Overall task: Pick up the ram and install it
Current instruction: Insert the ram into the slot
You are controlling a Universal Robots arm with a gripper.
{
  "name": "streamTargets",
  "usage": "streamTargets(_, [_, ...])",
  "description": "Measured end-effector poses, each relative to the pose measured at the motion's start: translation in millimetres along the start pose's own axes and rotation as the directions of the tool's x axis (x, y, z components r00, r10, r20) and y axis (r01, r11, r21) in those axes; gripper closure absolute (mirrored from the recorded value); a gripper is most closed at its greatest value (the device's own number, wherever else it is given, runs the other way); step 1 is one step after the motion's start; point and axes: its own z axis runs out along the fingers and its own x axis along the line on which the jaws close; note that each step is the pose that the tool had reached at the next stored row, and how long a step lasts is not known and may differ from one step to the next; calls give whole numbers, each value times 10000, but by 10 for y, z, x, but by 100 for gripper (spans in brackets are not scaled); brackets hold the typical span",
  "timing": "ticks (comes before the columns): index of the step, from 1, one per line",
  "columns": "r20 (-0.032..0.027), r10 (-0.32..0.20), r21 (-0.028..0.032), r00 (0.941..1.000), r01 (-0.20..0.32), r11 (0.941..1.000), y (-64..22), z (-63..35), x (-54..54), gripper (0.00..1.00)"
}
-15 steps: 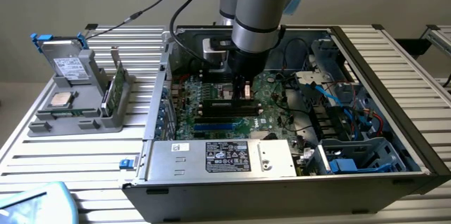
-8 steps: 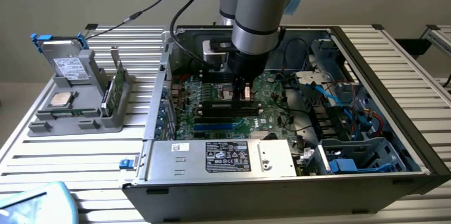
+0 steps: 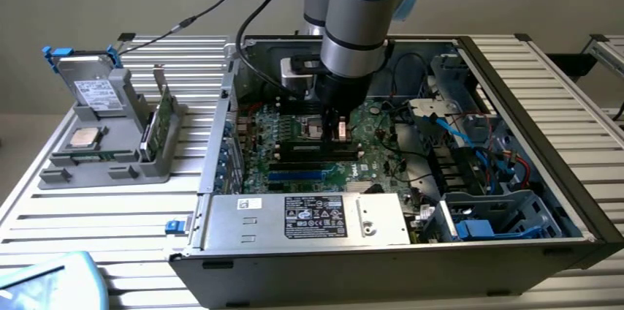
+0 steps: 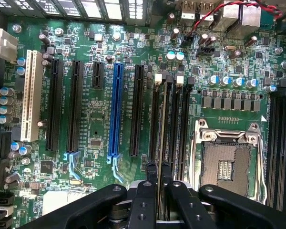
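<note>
The ram (image 4: 160,125) is held edge-on, pinched between the narrow jaws of the gripper (image 4: 158,169). It's lined up along the black memory slots (image 4: 177,129), just beside the open cpu socket (image 4: 226,167) on the motherboard (image 4: 93,126), but whether it's touching a slot or just above one can't really be told. In the exterior view the arm (image 3: 356,25) is seen dipped down into the open case (image 3: 390,273).
</note>
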Motion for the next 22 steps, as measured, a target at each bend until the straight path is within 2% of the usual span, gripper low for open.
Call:
streamTargets(11, [-112, 10, -13, 9999, -10, 10000, -1, 18, 10, 86])
streamTargets(22, [-141, 13, -14, 9999, -13, 10000, -3, 46, 11, 86])
